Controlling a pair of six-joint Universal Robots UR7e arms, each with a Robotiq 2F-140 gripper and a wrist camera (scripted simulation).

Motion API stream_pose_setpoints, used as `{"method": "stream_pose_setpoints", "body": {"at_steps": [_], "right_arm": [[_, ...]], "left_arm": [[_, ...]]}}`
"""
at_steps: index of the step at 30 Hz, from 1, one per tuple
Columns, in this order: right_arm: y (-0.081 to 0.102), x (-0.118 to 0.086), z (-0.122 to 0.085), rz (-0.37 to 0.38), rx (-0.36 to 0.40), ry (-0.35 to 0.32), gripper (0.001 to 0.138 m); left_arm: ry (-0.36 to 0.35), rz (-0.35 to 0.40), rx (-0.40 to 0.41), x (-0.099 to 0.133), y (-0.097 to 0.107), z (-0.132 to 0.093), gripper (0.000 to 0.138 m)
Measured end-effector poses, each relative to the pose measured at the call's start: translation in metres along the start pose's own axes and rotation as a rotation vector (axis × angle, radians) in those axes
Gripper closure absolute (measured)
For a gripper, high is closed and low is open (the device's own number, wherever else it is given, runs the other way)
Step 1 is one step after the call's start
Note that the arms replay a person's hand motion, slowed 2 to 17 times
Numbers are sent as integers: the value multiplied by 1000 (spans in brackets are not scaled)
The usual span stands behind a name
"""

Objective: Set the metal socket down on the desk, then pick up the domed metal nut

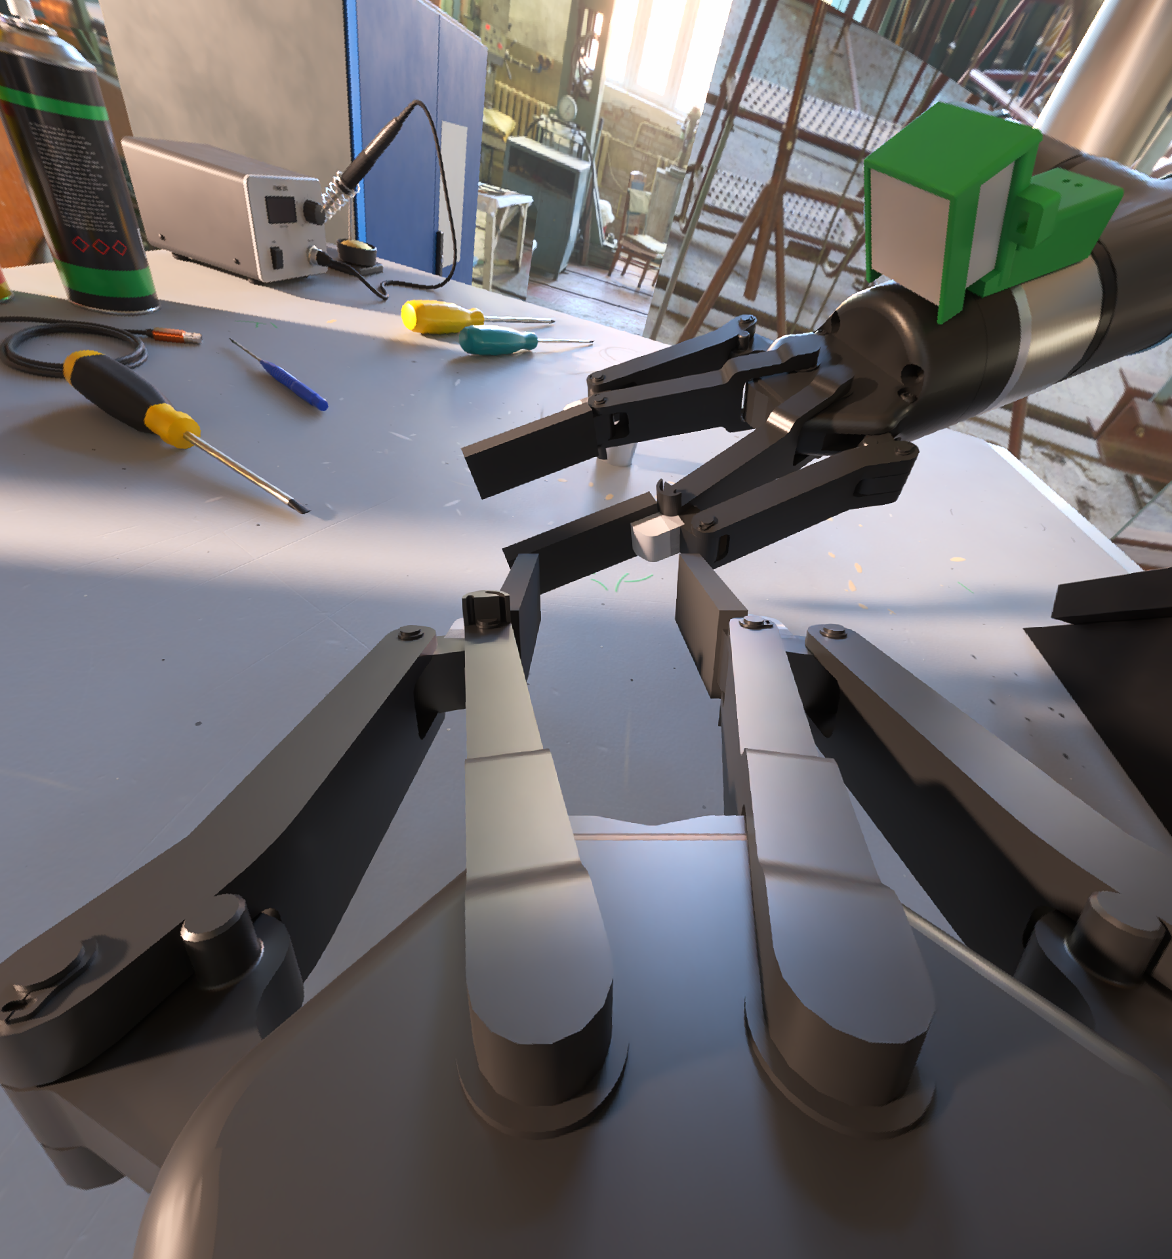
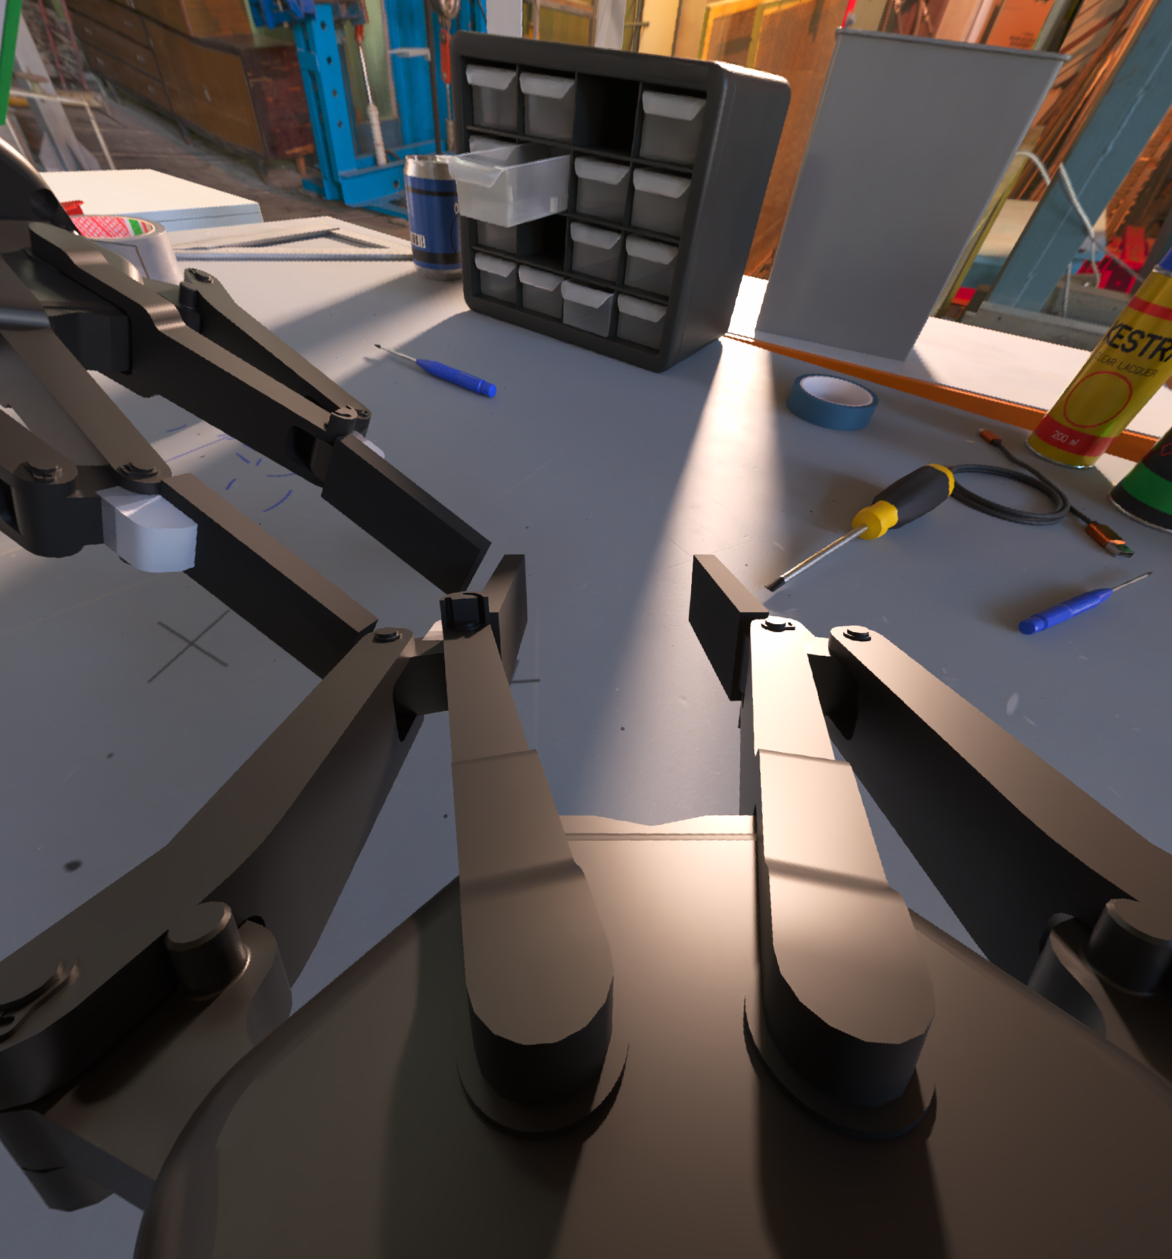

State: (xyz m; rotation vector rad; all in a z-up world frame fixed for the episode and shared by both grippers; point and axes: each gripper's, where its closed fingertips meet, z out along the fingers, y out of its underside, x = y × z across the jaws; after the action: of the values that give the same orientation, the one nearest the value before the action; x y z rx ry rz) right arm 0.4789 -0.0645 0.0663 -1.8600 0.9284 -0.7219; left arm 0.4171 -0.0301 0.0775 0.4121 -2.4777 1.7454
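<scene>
My left two-finger gripper (image 1: 607, 603) stands open at the centre of the left wrist view, its black pads well apart and nothing between them, only the grey desk top (image 1: 160, 647) showing in the gap. My right two-finger gripper (image 2: 607, 599) is likewise spread wide in the middle of the right wrist view, and it too grips nothing. In the left wrist view that right gripper reaches in from the right of the frame, and behind its upper finger, a little above centre, a small pale metal cylinder (image 1: 620, 453) stands upright on the desk; I take it for the metal socket, though most of it is hidden. I cannot pick out the domed nut in either view. In the upper left of the left wrist view lie a large black-and-yellow screwdriver (image 1: 154, 409), a small blue precision screwdriver (image 1: 290, 380), a coiled black cable (image 1: 72, 344), and farther back a silver soldering station (image 1: 225, 208) beside a black spray can with green bands (image 1: 65, 157). At the top centre of the right wrist view stands a black cabinet of small drawers (image 2: 610, 197) with one clear drawer pulled out, and to its right lies a roll of dark blue tape (image 2: 831, 400).
</scene>
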Motion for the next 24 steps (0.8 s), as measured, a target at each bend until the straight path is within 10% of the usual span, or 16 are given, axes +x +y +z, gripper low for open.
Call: {"method": "stream_pose_setpoints", "body": {"at_steps": [24], "right_arm": [[2,-5,3,12,-4,-25,74]], "left_arm": [[-37,32,-40,0,5,4,85]]}}
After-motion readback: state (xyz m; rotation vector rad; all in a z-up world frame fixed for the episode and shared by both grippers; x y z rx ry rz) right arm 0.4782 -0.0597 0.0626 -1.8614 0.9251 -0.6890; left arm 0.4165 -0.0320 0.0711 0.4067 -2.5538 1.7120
